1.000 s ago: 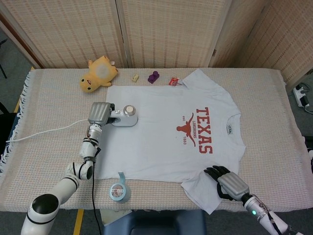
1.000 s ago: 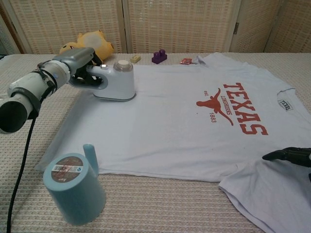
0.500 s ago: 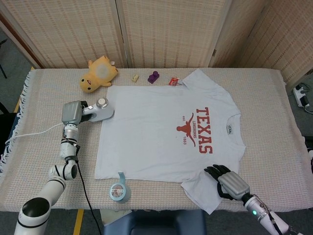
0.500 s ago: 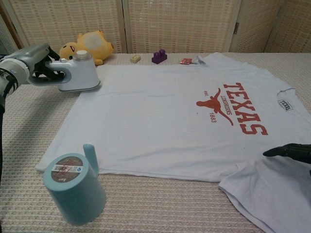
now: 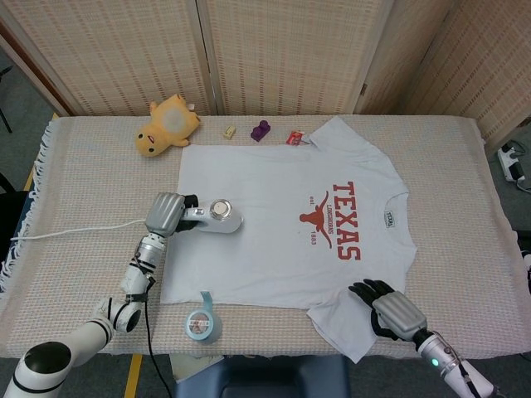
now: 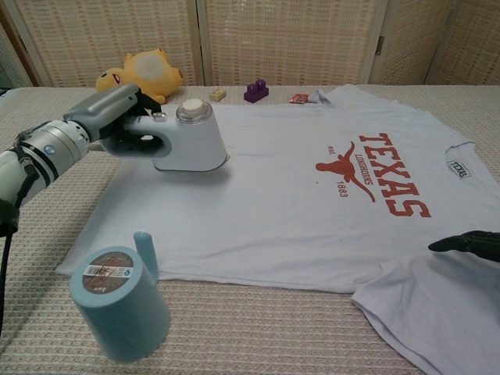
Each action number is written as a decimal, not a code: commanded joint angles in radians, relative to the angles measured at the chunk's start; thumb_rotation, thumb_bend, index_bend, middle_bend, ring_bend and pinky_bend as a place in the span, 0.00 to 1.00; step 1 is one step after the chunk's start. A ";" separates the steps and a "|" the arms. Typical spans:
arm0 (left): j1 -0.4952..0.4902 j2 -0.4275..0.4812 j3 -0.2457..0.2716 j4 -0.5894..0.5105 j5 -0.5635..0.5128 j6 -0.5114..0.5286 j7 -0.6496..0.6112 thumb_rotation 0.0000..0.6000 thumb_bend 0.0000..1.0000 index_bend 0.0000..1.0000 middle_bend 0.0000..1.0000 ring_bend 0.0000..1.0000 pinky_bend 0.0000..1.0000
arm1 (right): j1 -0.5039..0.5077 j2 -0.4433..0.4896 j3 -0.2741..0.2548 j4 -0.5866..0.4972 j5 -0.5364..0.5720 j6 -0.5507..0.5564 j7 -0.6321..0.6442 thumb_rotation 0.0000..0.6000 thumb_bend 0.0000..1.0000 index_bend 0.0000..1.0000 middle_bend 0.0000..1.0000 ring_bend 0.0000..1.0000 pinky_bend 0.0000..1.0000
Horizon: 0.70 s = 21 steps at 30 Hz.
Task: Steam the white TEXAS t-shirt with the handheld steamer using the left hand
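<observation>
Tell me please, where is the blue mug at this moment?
In the head view the blue mug stands on the table's near edge, left of centre, just off the t-shirt hem; the steamer in the left hand is beyond it.

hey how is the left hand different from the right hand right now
The left hand grips the steamer by its handle; the right hand holds nothing. The left hand is over the t-shirt's hem side, while the right hand rests on the near sleeve, fingers spread flat on the cloth. Both hands have grey backs and dark fingers.
</observation>
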State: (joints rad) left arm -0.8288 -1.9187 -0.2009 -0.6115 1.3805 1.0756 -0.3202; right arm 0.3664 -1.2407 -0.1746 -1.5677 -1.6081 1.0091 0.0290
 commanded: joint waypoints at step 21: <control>0.095 0.133 0.171 -0.175 0.134 0.041 0.051 1.00 0.43 1.00 1.00 0.84 0.73 | -0.005 -0.006 -0.003 0.015 -0.007 0.004 0.013 0.73 0.95 0.00 0.06 0.00 0.07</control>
State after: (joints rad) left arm -0.7563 -1.8135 -0.0525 -0.7616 1.4968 1.0991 -0.2699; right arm 0.3611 -1.2468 -0.1773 -1.5529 -1.6145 1.0126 0.0422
